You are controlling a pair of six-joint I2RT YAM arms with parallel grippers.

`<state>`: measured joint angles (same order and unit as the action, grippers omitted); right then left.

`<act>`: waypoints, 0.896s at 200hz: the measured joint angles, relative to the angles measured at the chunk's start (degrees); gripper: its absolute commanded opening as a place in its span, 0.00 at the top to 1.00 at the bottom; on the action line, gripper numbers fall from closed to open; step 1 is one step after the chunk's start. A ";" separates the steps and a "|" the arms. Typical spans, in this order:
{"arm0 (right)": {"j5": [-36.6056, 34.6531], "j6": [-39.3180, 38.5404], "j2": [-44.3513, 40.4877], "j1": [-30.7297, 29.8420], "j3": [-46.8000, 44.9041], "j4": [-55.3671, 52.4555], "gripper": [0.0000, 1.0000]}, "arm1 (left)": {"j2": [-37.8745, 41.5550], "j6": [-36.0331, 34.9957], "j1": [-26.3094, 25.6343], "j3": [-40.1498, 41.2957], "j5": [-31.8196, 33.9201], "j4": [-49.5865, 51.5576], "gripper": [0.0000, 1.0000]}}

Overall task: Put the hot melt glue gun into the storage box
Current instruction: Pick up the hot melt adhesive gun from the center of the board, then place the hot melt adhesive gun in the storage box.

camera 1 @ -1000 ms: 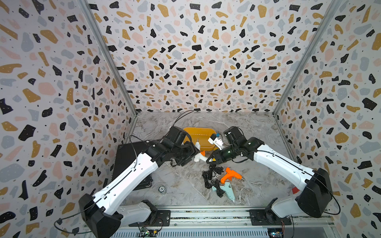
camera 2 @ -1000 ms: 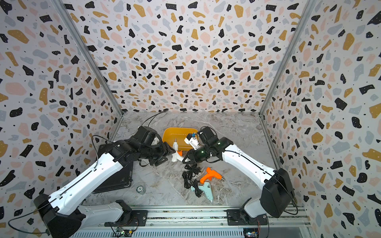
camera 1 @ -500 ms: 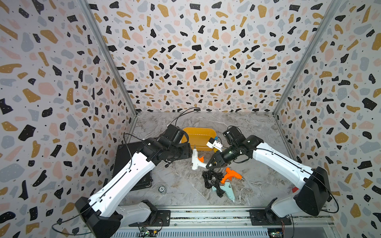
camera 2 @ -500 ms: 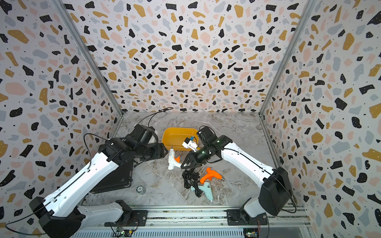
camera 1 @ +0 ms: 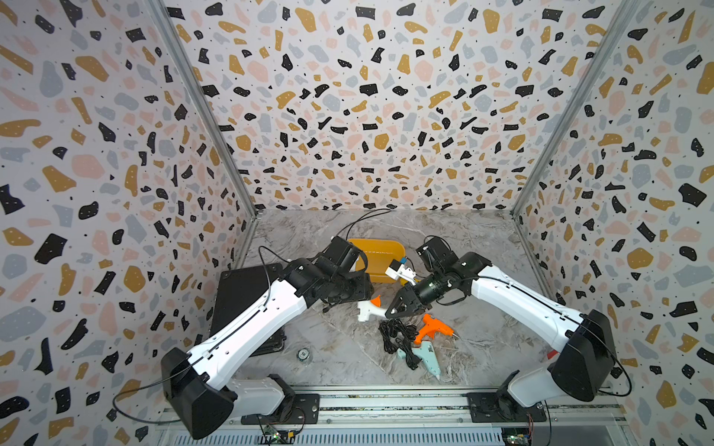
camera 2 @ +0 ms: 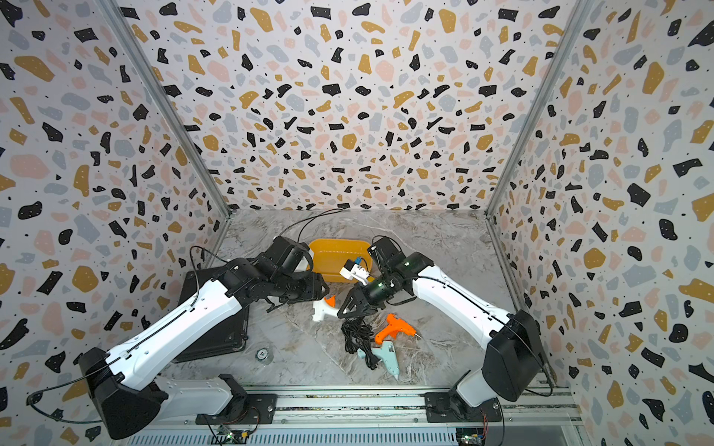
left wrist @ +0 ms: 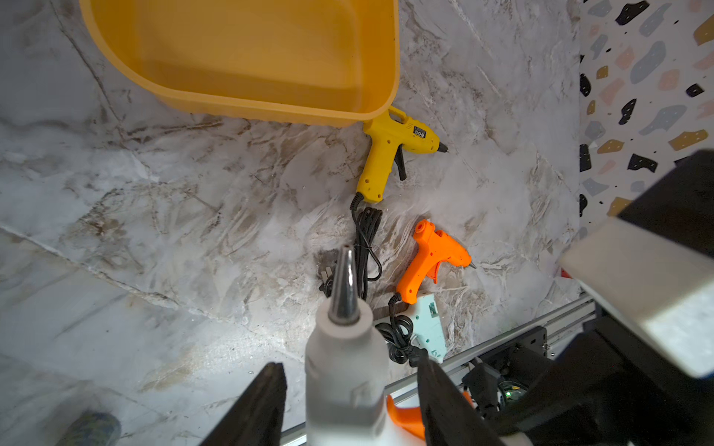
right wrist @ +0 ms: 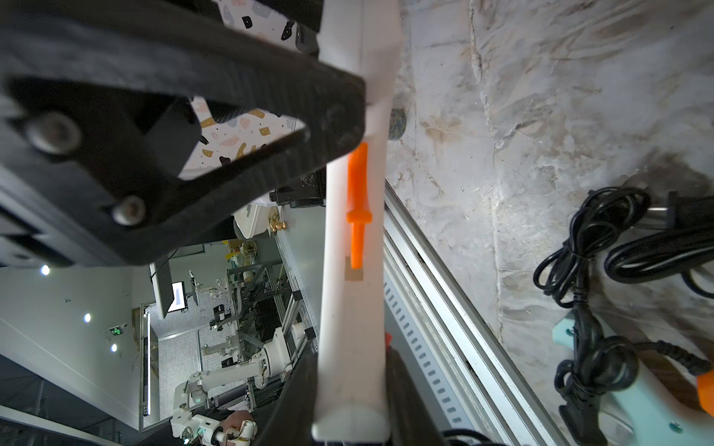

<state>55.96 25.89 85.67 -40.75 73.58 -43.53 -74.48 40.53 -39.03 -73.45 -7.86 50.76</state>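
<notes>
White glue gun (camera 1: 367, 311) now hangs farther from storage box (camera 1: 380, 247); right tool (right wrist: 351, 394) pinches handle, left tool (left wrist: 349, 365) spread round barrel; likely light, rigid.

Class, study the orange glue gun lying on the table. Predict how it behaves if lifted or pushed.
The orange glue gun looks like rigid moulded plastic, so probably stiff and light. It lies flat on its side, so unlikely to roll. Its black cord coils against the mint glue gun, so it may drag or snag.
</notes>
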 measured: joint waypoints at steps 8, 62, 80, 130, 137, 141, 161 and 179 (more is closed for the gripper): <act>0.00 -0.02 0.02 0.00 0.11 0.00 1.00 | -0.50 -0.15 0.00 0.00 -0.04 0.11 0.54; -0.04 -0.22 0.11 0.00 0.44 -1.05 1.00 | -2.36 -1.53 -0.04 -0.52 0.09 0.35 0.89; -0.13 -0.26 0.11 -0.02 0.50 -1.05 0.54 | -2.99 -2.49 -0.09 -1.57 0.57 1.22 0.99; -6.05 -2.03 -1.22 0.57 3.96 -6.08 0.21 | -12.59 -10.38 5.33 -17.18 4.04 7.63 1.00; -7.43 -2.64 -2.10 0.74 4.61 -7.63 0.21 | -14.53 -11.50 7.04 -20.33 4.09 8.22 1.00; -8.07 -2.97 -2.51 0.81 4.83 -8.17 0.20 | -15.61 -12.11 8.00 -22.18 4.15 8.44 1.00; -11.65 -4.35 -6.12 1.31 5.49 -12.15 0.20 | -21.84 -14.64 12.37 -31.89 4.42 9.27 1.00; -13.94 -4.57 -9.57 1.31 4.87 -15.15 0.21 | -27.15 -16.11 15.13 -39.39 5.18 9.31 1.00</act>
<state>42.02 21.32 76.09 -39.44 78.46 -58.67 -101.62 24.43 -23.90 -112.84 -2.68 60.07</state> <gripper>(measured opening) 0.795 0.319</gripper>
